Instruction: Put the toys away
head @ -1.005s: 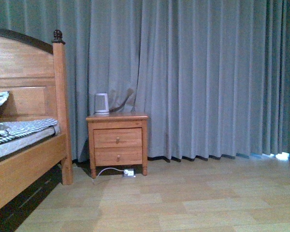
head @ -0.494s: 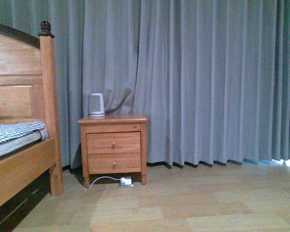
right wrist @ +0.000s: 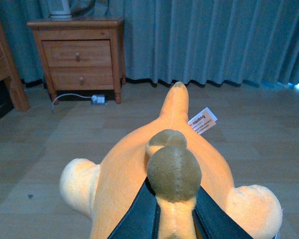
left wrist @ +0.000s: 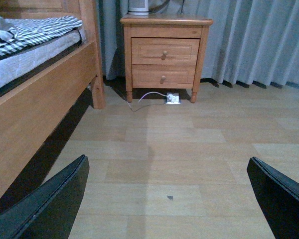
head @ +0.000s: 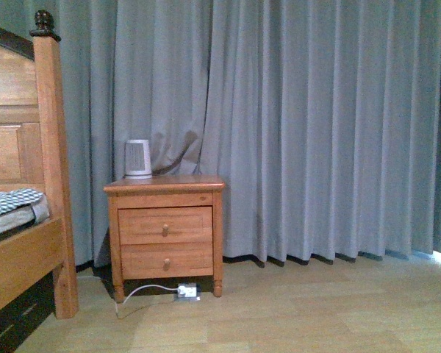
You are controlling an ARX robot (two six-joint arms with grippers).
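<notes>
- Everything in the front view has come nearer over the past second: the two-drawer orange-brown wooden bedside cabinet (head: pixel 165 232) now stands lower left of centre, the tall wooden bedpost (head: pixel 50 147) sits close to the left edge, and less of the bed shows
- At the left edge of that frame, a strip of checked bedding (head: pixel 11 202) lies on the mattress
- A small white ribbed appliance (head: pixel 138 158) stands on the cabinet top towards its left rear, against the pleated grey-blue curtain (head: pixel 316 125) that fills the upper and right parts of the frame
- A white plug block (head: pixel 187 292) lies on the pale wood-plank floor (head: pixel 316 316) beneath the cabinet, with a pale cable running left from it
- The left claw (left wrist: pixel 167 167) is spread wide; its black fingers (left wrist: pixel 50 204) have only bare floor between them and grip nothing
- The right claw (right wrist: pixel 174 219) is closed on the soft orange-yellow plush animal (right wrist: pixel 124 174), its black fingers (right wrist: pixel 139 216) pressing either side just under a rounded olive-brown bump (right wrist: pixel 174 172)
- A white printed label (right wrist: pixel 203 120) sticks out beside the toy's pointed far end, with floor and curtain beyond
</notes>
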